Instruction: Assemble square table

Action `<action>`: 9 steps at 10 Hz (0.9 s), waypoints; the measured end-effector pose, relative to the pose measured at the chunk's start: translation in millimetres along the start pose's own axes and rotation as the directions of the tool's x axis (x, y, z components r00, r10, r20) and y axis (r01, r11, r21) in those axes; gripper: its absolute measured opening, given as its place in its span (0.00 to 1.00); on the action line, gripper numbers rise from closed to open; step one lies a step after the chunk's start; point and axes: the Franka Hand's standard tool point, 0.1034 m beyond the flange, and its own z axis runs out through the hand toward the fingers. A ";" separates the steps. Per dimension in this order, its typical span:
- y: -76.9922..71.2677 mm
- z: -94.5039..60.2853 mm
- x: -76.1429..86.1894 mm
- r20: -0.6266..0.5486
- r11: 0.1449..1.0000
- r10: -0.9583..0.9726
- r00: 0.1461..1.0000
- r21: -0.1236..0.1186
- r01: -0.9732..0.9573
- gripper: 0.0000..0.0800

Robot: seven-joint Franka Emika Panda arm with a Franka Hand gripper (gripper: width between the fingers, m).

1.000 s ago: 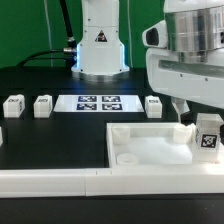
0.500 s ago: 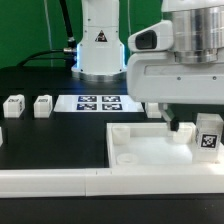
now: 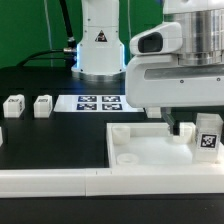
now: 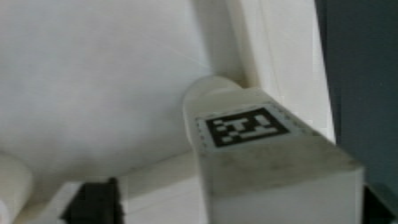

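You see the slab [image 3: 150, 152] lying flat on the black bench [image 3: 50, 140], toward the exterior view's right, with the long white wall [image 3: 50, 182] running along its near side. The tool [image 3: 177, 126] is down low at the slab's near right corner, and the arm's bulky white body hides much of what lies behind it. Only the dark fingertips show below that body, but the tool is spread and not yet pinching anything. The first leg [image 3: 12, 106] and the second leg [image 3: 43, 104] sit side by side on the bench, well apart from the slab, on the exterior view's left. The marker board [image 3: 98, 102] lies flat between them and the tool, in front of the robot base [image 3: 100, 45]. The third leg [image 3: 208, 134] stands upright with its tag facing you, just beside the tool at the slab's near corner on the exterior view's right. It rests on the slab. In the wrist view a tagged leg [image 4: 240, 130] fills the near field, close against the slab's raised rim [image 4: 246, 45], with black bench beyond the rim. You cannot tell from there which leg it is.
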 end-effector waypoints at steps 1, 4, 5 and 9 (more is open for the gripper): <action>-0.5 0.0 -0.2 0.001 0.998 0.066 0.998 0.002 -0.066 0.49; -1.9 0.6 -0.9 0.002 0.942 0.336 0.942 0.002 -0.336 0.36; -1.9 0.8 -1.5 0.004 0.897 0.442 0.897 -0.004 -0.442 0.36; -1.2 2.5 -3.3 0.025 0.394 0.919 0.394 0.001 -0.919 0.36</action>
